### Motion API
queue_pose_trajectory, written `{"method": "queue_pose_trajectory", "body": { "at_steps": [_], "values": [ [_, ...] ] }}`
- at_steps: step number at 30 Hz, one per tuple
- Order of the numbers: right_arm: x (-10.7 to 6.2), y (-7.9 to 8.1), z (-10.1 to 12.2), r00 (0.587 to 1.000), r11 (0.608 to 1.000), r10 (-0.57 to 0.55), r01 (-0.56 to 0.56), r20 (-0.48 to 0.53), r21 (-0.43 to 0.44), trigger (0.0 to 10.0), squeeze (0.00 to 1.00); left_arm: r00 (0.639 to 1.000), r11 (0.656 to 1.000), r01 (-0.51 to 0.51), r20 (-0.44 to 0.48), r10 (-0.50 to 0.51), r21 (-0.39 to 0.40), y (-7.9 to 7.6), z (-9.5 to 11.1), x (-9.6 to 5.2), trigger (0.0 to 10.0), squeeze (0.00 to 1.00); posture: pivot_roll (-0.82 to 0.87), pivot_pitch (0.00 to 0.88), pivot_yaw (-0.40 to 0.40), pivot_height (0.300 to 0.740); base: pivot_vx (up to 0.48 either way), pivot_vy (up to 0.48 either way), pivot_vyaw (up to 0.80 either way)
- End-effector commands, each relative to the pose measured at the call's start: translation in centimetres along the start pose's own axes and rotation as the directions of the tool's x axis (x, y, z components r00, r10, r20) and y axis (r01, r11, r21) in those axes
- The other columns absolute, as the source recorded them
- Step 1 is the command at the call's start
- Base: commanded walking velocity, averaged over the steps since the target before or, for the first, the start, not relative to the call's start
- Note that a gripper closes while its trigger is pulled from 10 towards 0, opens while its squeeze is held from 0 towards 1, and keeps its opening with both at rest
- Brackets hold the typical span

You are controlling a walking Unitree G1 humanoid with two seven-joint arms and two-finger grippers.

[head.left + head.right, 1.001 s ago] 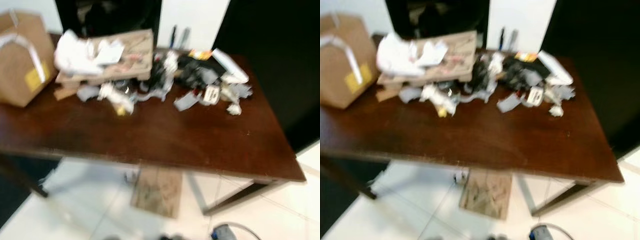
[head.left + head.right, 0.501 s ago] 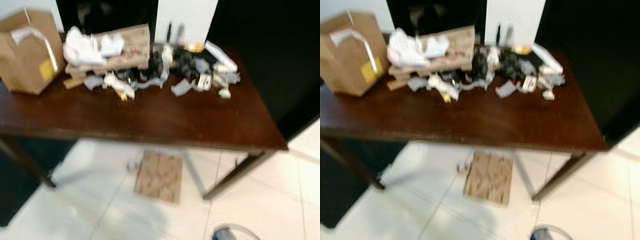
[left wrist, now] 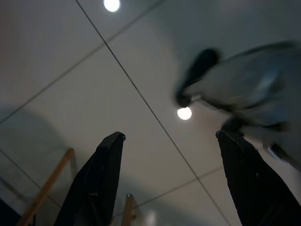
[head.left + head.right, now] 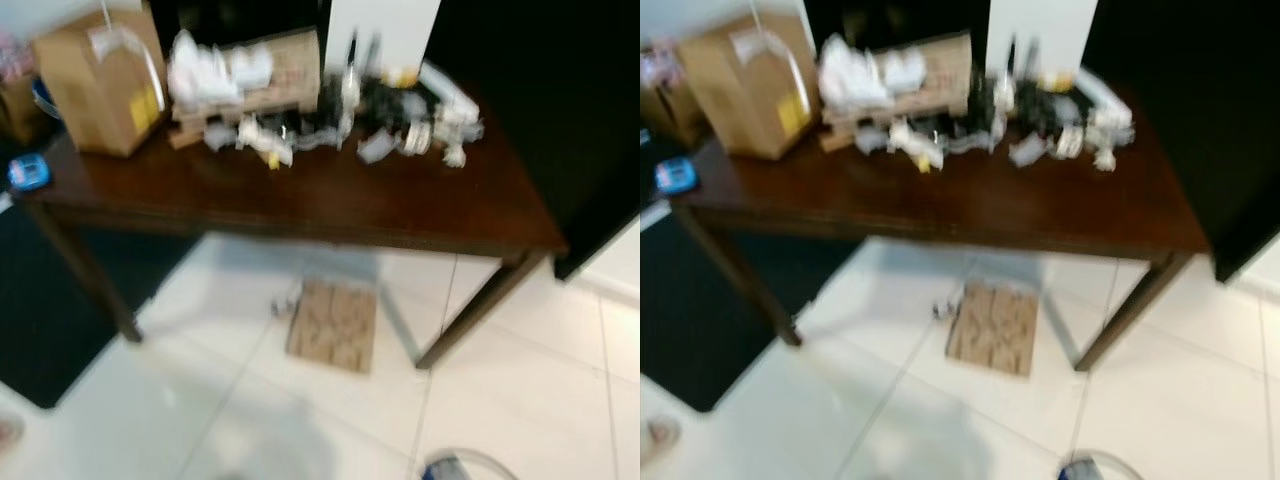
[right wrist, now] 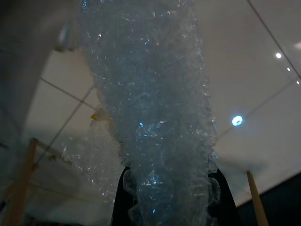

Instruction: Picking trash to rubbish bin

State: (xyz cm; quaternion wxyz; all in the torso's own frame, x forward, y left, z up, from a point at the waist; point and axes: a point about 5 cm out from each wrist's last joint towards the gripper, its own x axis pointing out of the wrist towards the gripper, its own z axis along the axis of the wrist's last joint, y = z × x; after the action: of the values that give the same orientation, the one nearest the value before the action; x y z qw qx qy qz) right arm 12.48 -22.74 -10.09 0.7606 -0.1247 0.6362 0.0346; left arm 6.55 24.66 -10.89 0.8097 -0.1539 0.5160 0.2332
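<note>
The right gripper (image 5: 167,188) is clamped on a wad of bubble wrap (image 5: 150,108); the left gripper (image 3: 174,179) gapes wide, holding nothing. Upper frame: a dark wooden table (image 4: 330,200) heaped with paper trash (image 4: 330,110).

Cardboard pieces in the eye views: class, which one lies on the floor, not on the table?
The flat brown cardboard sheet on the white tiles beneath the dark wooden table. The taped cardboard box and the flattened cardboard under the white trash sit on the tabletop.
</note>
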Motion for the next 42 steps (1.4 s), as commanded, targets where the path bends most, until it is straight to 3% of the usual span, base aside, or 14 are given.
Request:
{"method": "queue_pose_trajectory", "body": {
  "at_steps": [1,16,26,35,38,42],
  "values": [
    [0.1,0.2,-0.4,1.000,1.000,0.005,-0.005,-0.013,-0.001,10.0,0.00,1.000,1.000,0.002,-0.022,-0.002,0.010,0.0,-0.6,-0.1,10.0,0.00,0.22,0.123,-0.090,0.740,-0.334,0.000,0.00],
    [0.1,0.2,-0.4,1.000,1.000,0.003,-0.003,-0.008,-0.001,10.0,0.00,1.000,1.000,0.018,-0.008,-0.018,0.004,-0.5,-0.4,0.0,10.0,0.00,0.21,0.123,-0.090,0.740,-0.331,0.000,0.00],
    [0.1,0.2,-0.4,1.000,1.000,-0.006,0.006,0.009,0.007,10.0,0.00,1.000,1.000,0.028,0.006,-0.028,0.012,-0.7,0.0,0.1,10.0,0.00,0.21,0.128,-0.082,0.740,0.000,0.000,-0.80],
    [0.0,-0.2,0.3,0.998,0.992,-0.039,0.032,0.058,0.124,10.0,0.00,0.999,0.999,0.037,0.006,-0.037,0.024,-0.8,0.1,0.1,10.0,0.00,0.20,0.132,-0.077,0.740,0.000,0.000,-0.80],
    [-0.1,-0.6,1.2,0.993,0.979,-0.062,0.040,0.101,0.202,10.0,0.00,0.999,0.999,0.040,0.007,-0.040,0.028,-0.8,0.2,0.1,10.0,0.00,0.21,0.131,-0.079,0.740,0.000,0.000,-0.80],
    [-0.2,-0.7,1.8,0.990,0.977,-0.071,0.045,0.119,0.210,10.0,0.00,0.999,0.999,0.041,0.011,-0.041,0.028,-0.8,0.3,0.1,10.0,0.00,0.21,0.128,-0.081,0.740,0.000,0.000,-0.80]
  ]
}}
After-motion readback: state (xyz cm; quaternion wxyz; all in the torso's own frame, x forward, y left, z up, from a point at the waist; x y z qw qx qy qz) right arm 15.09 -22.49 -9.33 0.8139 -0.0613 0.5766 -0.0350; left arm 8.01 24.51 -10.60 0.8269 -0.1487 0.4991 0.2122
